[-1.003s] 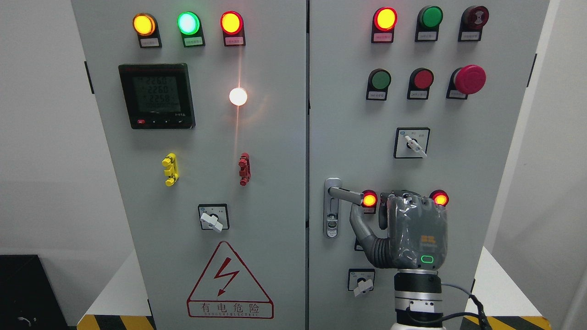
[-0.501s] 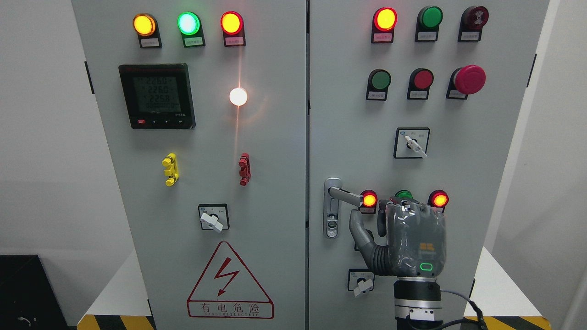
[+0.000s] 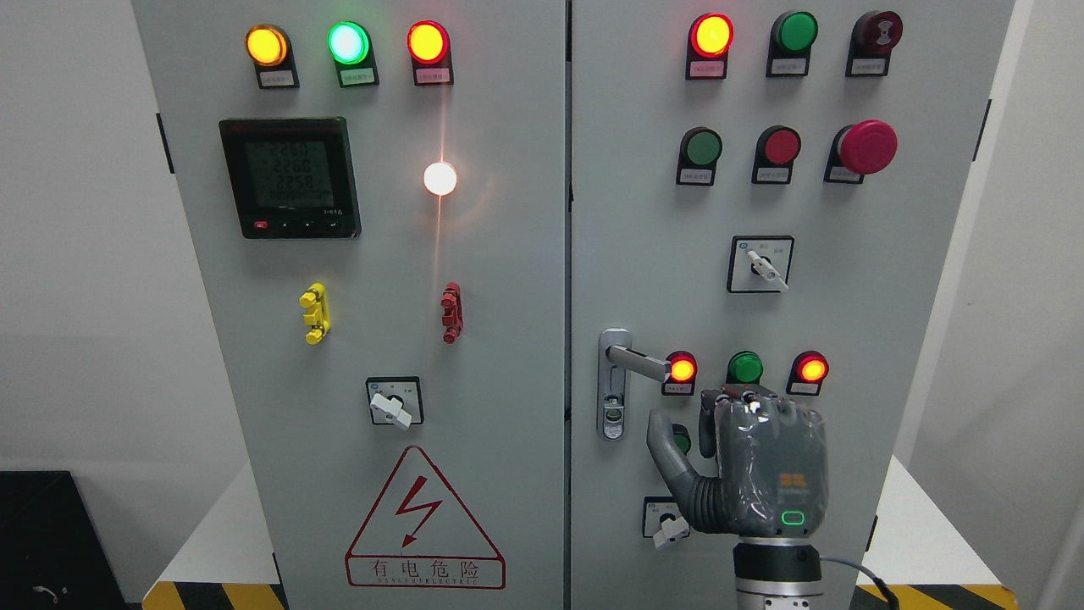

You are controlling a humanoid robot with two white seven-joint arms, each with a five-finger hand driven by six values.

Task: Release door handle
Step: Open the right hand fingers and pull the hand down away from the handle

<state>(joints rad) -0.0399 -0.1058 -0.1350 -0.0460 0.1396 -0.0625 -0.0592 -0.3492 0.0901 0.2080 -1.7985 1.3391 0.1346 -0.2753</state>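
1. The robot hand (image 3: 766, 462) shows only its back, so its curled fingertips are hidden.
2. A green button (image 3: 681, 440) sits half covered behind the thumb.
3. Small labels under the indicator lights (image 3: 710, 69) are too small to read.
4. The forearm is cut off by the bottom edge.

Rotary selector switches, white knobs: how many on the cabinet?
3 rotary switches: one on the grey left door above the red warning triangle; one mid grey right door; one low on it, beside the robot's right hand, which may hide others.
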